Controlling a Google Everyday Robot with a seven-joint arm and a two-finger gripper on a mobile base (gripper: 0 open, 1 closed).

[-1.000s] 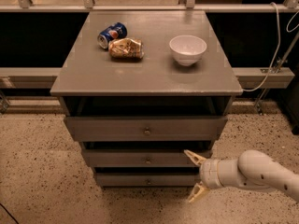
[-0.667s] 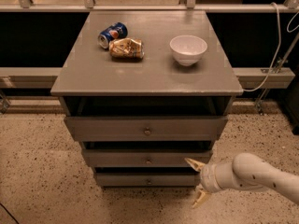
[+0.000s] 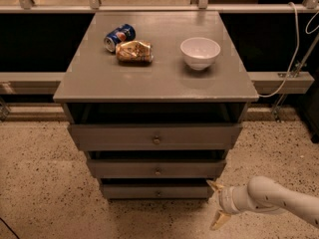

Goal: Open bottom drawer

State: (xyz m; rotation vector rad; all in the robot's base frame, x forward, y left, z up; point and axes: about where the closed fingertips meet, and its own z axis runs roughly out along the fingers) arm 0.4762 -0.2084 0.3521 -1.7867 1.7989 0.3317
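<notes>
The bottom drawer (image 3: 157, 191) is the lowest and narrowest grey front of the cabinet, with a small round knob (image 3: 158, 193) at its centre. It stands slightly out, with a dark gap above it. My gripper (image 3: 218, 205) comes in from the lower right on a white arm (image 3: 271, 199). It is open, with its two tan fingertips (image 3: 215, 186) spread one above the other. The upper fingertip is by the drawer's right end, to the right of the knob and apart from it.
The middle drawer (image 3: 157, 168) and top drawer (image 3: 154, 137) sit above. On the grey top are a blue can (image 3: 119, 36) on its side, a gold-brown can (image 3: 133, 52) and a white bowl (image 3: 200, 52). Speckled floor (image 3: 45, 193) lies around; a white cable (image 3: 294, 49) hangs at the right.
My gripper and arm have moved a little down and to the right, away from the middle drawer's level to the bottom drawer's right end. The drawers have not moved.
</notes>
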